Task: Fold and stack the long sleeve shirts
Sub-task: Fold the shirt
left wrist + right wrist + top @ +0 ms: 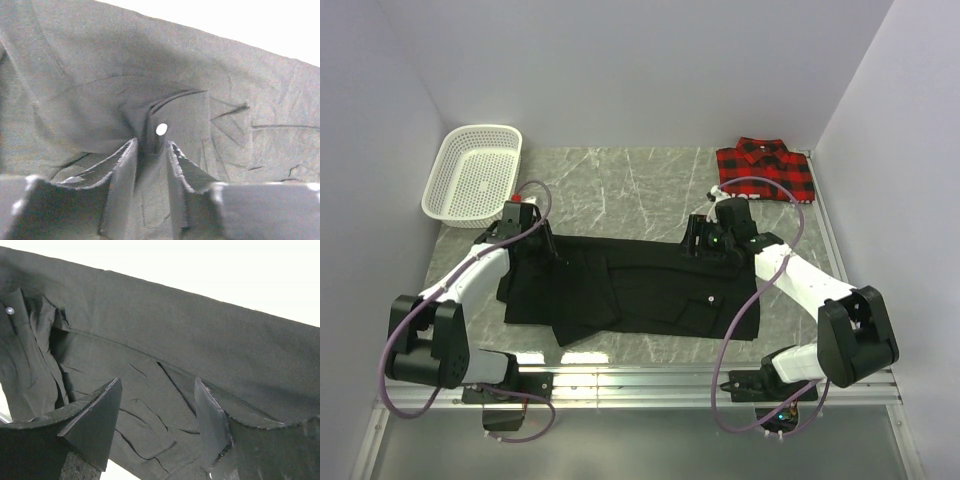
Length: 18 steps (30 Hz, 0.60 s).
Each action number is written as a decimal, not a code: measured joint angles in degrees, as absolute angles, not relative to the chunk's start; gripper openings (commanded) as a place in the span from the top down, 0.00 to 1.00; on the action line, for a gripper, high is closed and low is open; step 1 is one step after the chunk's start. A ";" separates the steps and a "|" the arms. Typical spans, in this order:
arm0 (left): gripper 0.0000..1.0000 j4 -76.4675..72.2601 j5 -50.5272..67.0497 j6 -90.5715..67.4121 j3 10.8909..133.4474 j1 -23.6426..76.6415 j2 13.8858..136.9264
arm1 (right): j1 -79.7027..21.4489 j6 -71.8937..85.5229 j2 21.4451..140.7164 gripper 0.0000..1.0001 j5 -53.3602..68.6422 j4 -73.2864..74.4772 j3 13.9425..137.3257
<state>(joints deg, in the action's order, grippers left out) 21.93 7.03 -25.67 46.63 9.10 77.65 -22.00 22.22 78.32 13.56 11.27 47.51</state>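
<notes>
The black long sleeve shirt lies spread flat across the middle of the table. My left gripper hovers over its left part. In the left wrist view the fingers stand close together, with a puckered fold of black cloth and a pale button below their tips. My right gripper hovers over the shirt's right part. Its jaws are partly open over wrinkled black fabric. The red-and-black plaid shirt lies folded at the back right.
A white mesh basket stands at the back left corner. Grey walls close in the table on the left, back and right. A metal rail runs along the near edge between the arm bases.
</notes>
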 measured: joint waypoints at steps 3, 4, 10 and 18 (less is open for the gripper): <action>0.56 22.13 6.07 -25.76 46.83 9.10 76.97 | -22.00 22.24 77.73 0.33 13.58 11.22 47.46; 0.55 22.22 5.91 -25.91 46.85 9.10 77.19 | -22.00 22.24 77.62 0.33 13.58 11.22 47.42; 0.53 22.96 6.37 -26.81 46.85 9.28 78.37 | -22.00 22.24 77.32 0.33 13.56 11.22 46.54; 0.80 22.98 7.44 -27.22 46.85 9.98 79.64 | -22.00 22.24 77.32 0.34 13.58 11.27 46.39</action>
<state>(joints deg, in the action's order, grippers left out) 22.98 7.44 -27.22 46.85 9.98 79.64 -22.00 22.24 77.32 13.58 11.27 46.39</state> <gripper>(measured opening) 0.333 0.668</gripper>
